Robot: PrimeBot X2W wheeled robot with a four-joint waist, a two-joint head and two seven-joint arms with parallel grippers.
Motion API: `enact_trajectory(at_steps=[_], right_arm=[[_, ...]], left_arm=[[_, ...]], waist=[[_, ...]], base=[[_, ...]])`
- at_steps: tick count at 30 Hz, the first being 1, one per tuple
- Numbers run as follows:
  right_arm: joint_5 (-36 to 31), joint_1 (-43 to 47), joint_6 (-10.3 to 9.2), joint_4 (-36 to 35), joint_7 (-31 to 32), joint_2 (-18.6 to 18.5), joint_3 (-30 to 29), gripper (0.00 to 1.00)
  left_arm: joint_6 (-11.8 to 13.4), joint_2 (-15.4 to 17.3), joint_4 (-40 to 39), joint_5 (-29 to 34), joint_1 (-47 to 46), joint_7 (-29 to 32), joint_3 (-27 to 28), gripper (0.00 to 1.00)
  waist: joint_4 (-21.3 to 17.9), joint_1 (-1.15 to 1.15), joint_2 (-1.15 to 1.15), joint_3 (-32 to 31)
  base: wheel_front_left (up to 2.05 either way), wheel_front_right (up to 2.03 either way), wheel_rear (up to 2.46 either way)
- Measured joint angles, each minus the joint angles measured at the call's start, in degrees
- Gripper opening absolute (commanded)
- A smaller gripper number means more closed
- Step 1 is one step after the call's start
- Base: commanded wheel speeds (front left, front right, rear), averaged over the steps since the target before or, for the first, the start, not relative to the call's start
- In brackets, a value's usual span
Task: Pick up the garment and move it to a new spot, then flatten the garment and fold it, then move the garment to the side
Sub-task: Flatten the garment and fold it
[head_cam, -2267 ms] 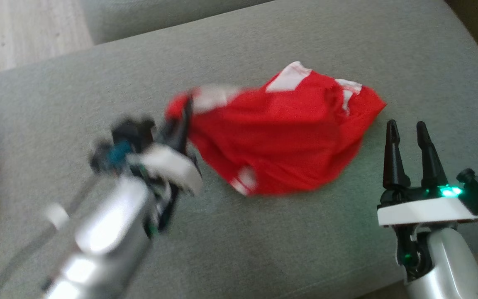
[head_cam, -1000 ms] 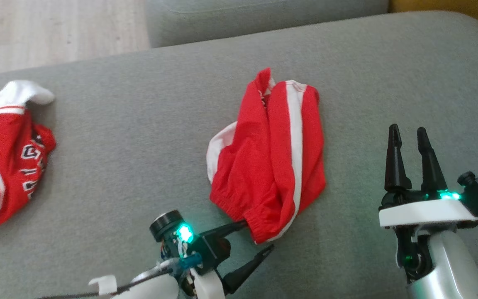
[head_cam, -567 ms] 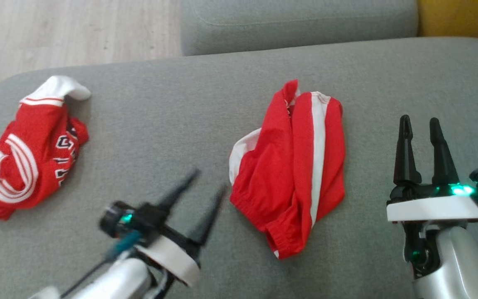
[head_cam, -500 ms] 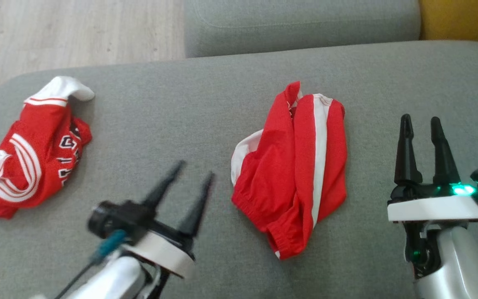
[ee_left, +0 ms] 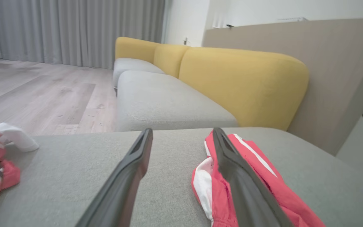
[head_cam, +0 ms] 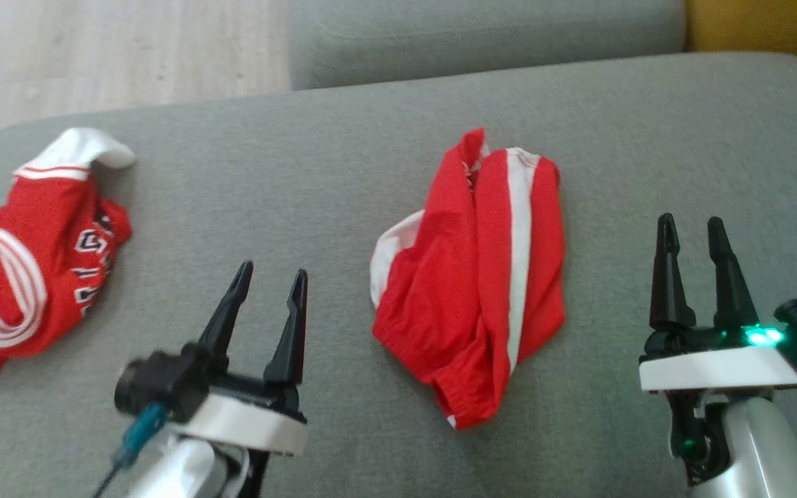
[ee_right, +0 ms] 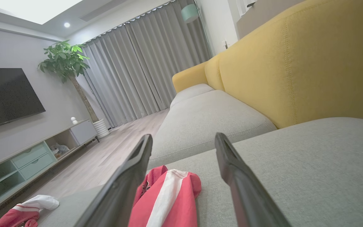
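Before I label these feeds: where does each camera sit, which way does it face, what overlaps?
Head view: on the head, looking down at the sofa seat; left gripper and right gripper flank the red shorts.
Left wrist view: low over the seat, along its open fingers toward the yellow backrest.
Right wrist view: low, along its open fingers toward the curtains.
Shared: red shorts and jersey.

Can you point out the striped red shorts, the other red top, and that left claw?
striped red shorts (head_cam: 471,283): head view, red cloth left of the stripe.
red top (head_cam: 35,263): head view, crumpled middle.
left gripper (head_cam: 273,271): head view, between its fingertips.
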Motion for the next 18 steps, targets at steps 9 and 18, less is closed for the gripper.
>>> enact_trajectory(at_steps=[9,18], right_arm=[[0.68,-3.78,0.00,-0.74,0.00,-0.02,2.67,1.00],[3.98,-6.71,0.00,-1.68,0.00,-0.03,5.32,1.00]], left_arm=[[-11.46,3.30,10.87,-0.79,-21.48,16.77,-2.57,1.00],[-17.94,3.60,23.90,-7.27,-35.22,37.42,-7.99,1.00]], waist=[[-5.37,0.01,0.00,4.40],[-12.39,0.01,0.00,9.88]], base=[[0.00,0.00,0.00],[0.00,0.00,0.00]])
